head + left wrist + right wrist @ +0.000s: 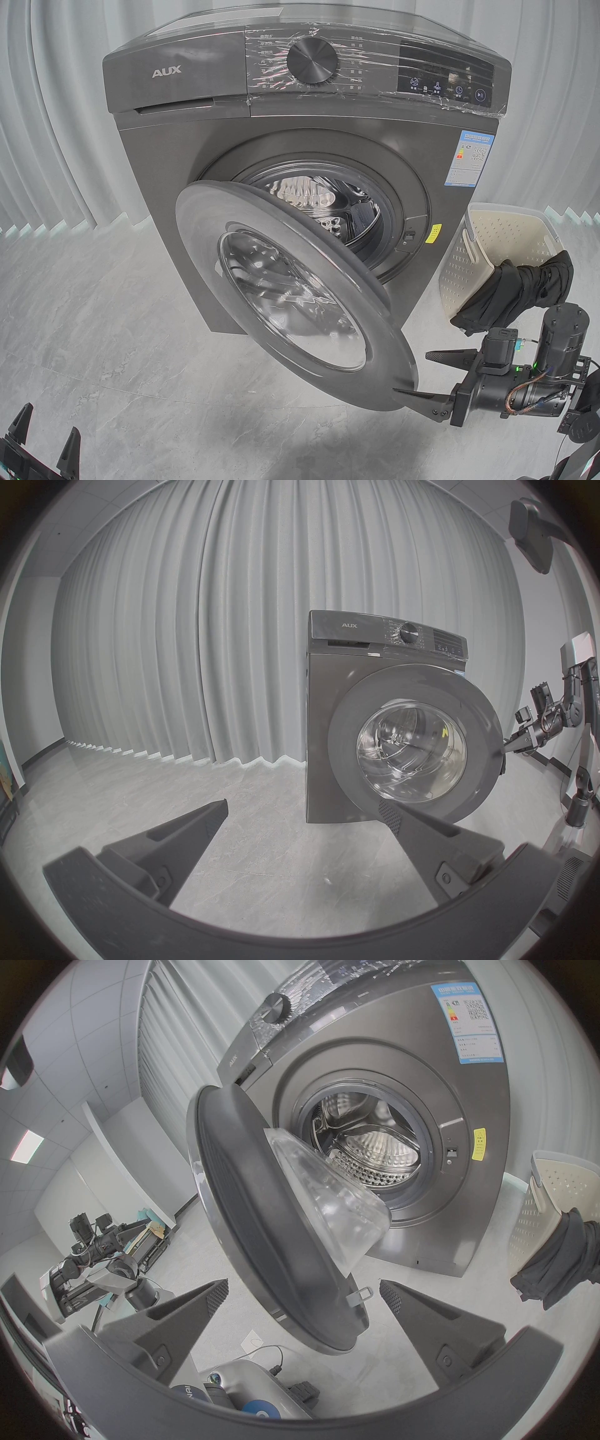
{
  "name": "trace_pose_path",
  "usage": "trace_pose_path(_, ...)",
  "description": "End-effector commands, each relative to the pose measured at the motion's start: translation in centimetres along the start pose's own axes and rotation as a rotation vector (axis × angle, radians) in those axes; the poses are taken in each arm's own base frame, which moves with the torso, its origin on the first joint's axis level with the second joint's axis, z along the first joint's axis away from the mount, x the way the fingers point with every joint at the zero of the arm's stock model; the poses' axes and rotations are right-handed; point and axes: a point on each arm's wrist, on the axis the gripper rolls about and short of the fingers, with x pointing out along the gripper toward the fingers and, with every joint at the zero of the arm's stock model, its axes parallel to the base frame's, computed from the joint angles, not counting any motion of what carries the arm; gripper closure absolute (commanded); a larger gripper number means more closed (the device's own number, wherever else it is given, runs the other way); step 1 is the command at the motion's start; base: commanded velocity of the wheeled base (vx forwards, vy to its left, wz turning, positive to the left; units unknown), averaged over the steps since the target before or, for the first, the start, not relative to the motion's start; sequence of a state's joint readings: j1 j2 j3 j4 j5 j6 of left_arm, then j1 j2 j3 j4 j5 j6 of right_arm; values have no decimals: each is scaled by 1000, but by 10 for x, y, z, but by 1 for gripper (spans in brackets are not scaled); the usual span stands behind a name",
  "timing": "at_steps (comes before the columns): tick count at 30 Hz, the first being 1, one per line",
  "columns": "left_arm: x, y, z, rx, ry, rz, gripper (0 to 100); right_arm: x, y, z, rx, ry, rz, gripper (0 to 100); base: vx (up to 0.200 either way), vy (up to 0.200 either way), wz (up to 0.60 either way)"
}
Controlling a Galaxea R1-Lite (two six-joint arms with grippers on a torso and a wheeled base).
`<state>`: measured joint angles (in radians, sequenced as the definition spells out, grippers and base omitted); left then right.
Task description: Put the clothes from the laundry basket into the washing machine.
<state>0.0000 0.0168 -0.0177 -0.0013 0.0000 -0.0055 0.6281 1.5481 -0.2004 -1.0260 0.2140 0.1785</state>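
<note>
- Head view: the washing machine (187,162) stands with its door (206,225) swung wide and the drum (331,206) open and bare. My right end effector (437,378) sits at the door's free edge, spread wide and holding nothing, and one finger looks to be touching the rim. The laundry basket (500,231) is just beside the machine on its right, with the dark clothes (519,290) draped over its front rim. My left end effector (44,437) hangs low and well apart from all this, also spread and empty.
- Left wrist view: the left fingers are wide with only floor between them. The machine is far ahead, and the right arm is at the door's edge.
- Right wrist view: the door's rim lies between the wide right fingers. The basket and clothes are off to one side.
- I judge this is the door-opening step, about finished, with no clothes loaded yet. The next move is to take the right arm off the door, bring it over the basket rim and close on the hanging cloth.
</note>
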Motion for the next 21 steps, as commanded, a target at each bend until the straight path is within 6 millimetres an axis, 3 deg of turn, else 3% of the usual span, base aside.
trace_pose_path(1,0,0,-5,-1,2,0,0,-13,10,5,-11,-52,44,0,0,0,0)
trace_pose_path(7,0,0,-5,-1,2,0,0,-32,22,23,11,-170,99,0,0,0,0)
trace_pose_path(11,0,0,-5,-1,2,0,0,-34,21,40,30,-246,86,0,0,0,0)
trace_pose_path(12,0,0,-5,-1,1,0,0,-34,11,50,40,-279,27,0,0,0,0)
trace_pose_path(15,0,0,-5,-1,2,0,0,-31,-7,54,56,-289,-55,0,0,0,0)
trace_pose_path(21,0,0,-5,-1,2,0,0,-11,-24,44,85,-216,-131,0,0,0,0)
